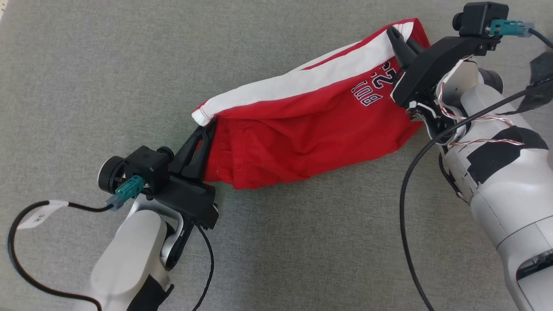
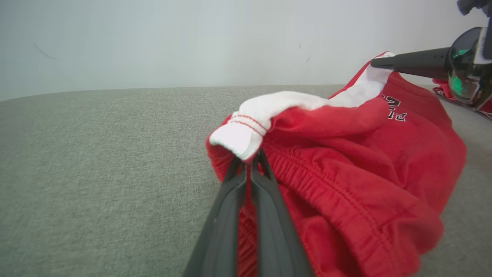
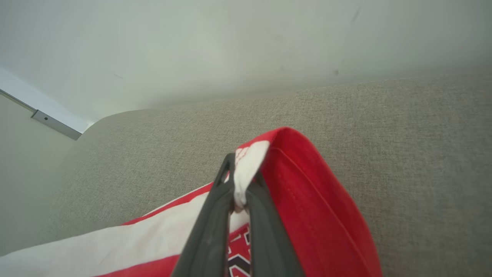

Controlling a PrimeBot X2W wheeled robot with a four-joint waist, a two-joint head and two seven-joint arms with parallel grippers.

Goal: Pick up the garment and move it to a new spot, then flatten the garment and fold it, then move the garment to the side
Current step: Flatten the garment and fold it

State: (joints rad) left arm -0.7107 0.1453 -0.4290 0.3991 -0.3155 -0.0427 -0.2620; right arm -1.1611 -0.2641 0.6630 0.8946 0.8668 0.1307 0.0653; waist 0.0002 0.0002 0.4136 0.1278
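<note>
Left gripper (image 1: 206,129): clamped on the white corner of the garment (image 1: 302,129), centre-left.
Right gripper (image 1: 396,34): pinching its white stripe, upper right.
Left wrist view: gathered waistband (image 2: 326,184) up close, lower right.

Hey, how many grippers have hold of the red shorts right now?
2. The left gripper pinches the red shorts at their white-banded corner, lower left in the head view; the right gripper pinches the far striped corner, upper right.
</note>
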